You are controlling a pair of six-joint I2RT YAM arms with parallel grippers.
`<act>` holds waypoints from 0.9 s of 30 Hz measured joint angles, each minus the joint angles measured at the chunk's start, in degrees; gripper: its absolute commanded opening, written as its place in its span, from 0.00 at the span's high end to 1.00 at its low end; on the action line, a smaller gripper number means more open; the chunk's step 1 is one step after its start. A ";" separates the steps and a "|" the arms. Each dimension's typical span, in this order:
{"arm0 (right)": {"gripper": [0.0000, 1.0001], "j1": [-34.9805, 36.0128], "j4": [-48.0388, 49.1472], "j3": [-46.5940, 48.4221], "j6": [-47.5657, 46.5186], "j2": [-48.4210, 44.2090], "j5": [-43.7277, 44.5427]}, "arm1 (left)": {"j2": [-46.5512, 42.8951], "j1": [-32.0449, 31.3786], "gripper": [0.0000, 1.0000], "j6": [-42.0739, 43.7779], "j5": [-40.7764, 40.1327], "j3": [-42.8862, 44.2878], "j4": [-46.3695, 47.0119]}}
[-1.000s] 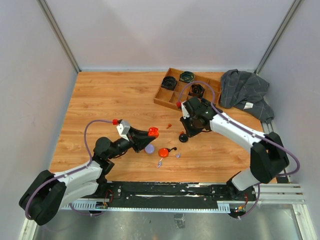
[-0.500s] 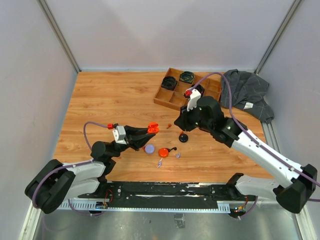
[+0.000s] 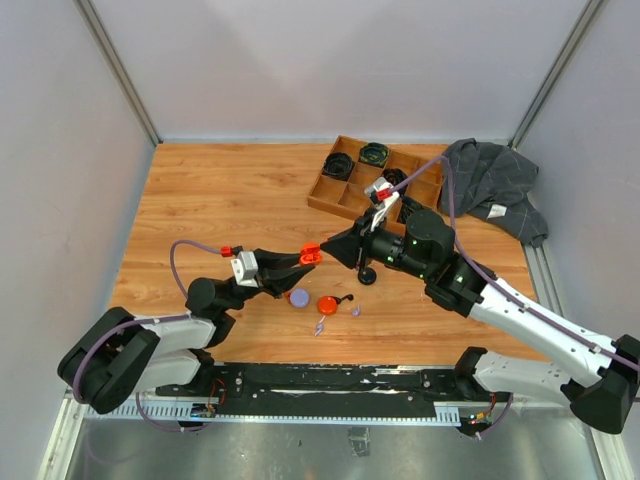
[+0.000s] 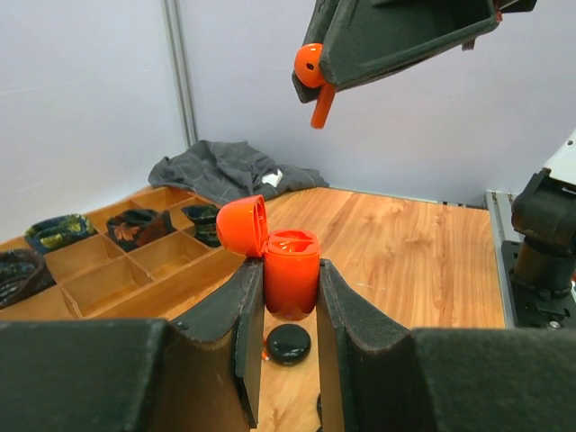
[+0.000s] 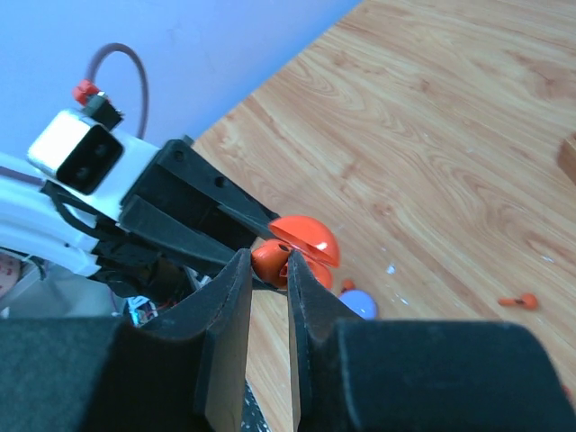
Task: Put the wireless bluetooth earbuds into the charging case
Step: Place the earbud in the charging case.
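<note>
The open case is clamped in the left claw. Above it, an earbud is pinched by the right claw, not yet inserted.

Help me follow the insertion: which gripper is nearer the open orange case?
Left. The left gripper is shut on the orange case itself. The right gripper, shut on an orange earbud, hangs just off the case's open top, not touching it.

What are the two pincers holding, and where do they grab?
The left pincer squeezes the open orange case by its sides. The right pincer pinches an orange earbud just behind its round head, stem poking out.
</note>
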 measured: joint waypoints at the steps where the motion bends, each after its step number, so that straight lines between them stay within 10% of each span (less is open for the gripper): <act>1: 0.87 0.46 1.40 -0.22 0.35 0.31 -0.39 | -0.09 -0.04 1.00 0.11 0.02 0.11 0.00; 27: 0.88 2.23 10.82 -3.69 6.43 5.44 -2.78 | -4.11 -0.79 1.00 1.11 -1.01 0.15 0.07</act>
